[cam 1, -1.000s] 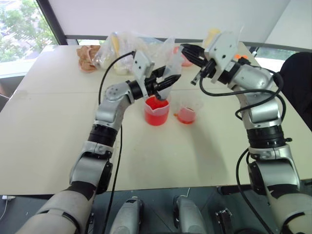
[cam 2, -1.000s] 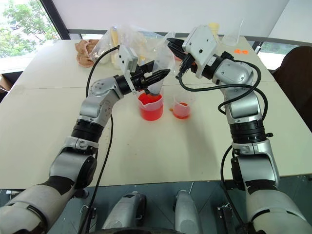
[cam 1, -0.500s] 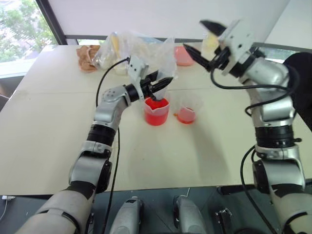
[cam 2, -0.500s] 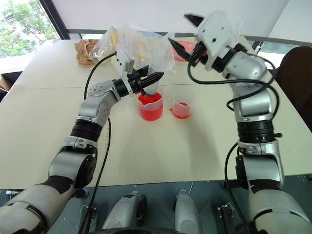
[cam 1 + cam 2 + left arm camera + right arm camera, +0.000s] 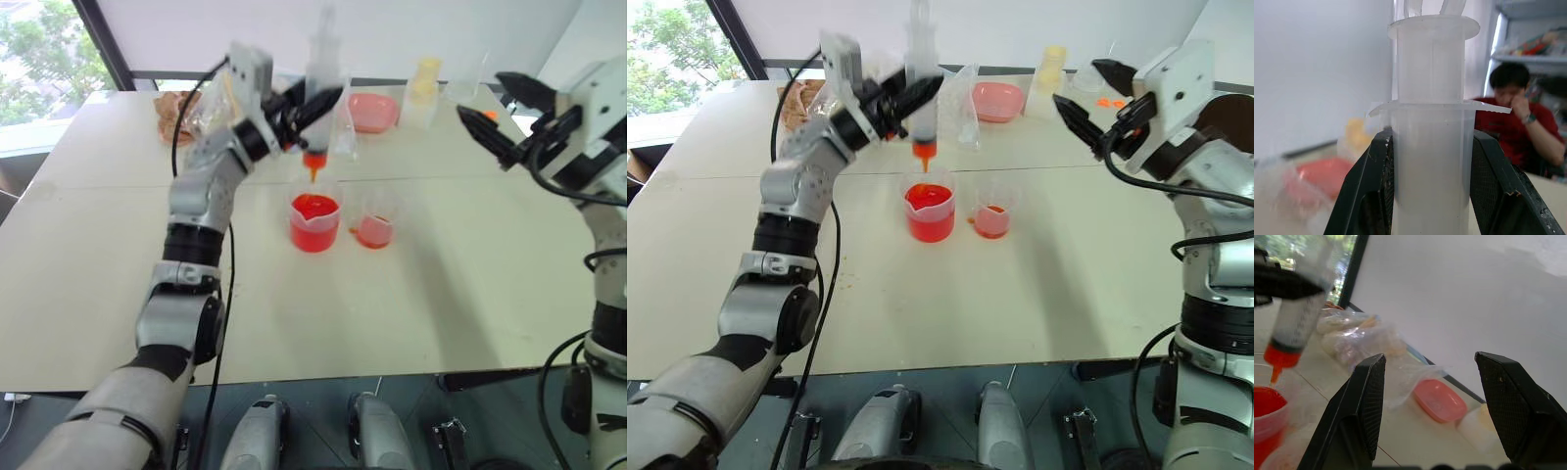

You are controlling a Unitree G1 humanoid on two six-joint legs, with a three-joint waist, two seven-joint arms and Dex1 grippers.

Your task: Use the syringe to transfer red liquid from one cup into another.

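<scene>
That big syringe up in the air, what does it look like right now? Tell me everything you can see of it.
The syringe is a wide, clear plastic tube held upright, its short orange tip pointing down above the taller cup of red liquid without touching it. A dark seal sits low in the barrel, just above the tip. A flat flange rings the barrel's upper end, and the plunger rises above it. The left pincer is shut on the barrel, one black finger on each side.

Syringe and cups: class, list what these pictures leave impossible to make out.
- Syringe: how much liquid the barrel holds; motion blur in the head views, and the bottom edge cuts off the lower barrel in the left wrist view.
- Plunger top: cut off by the upper edge in both the right eye and left wrist views.
- Small cup: exact fill level, too small.
- Beaker: cut off by the right wrist view's edge.
</scene>
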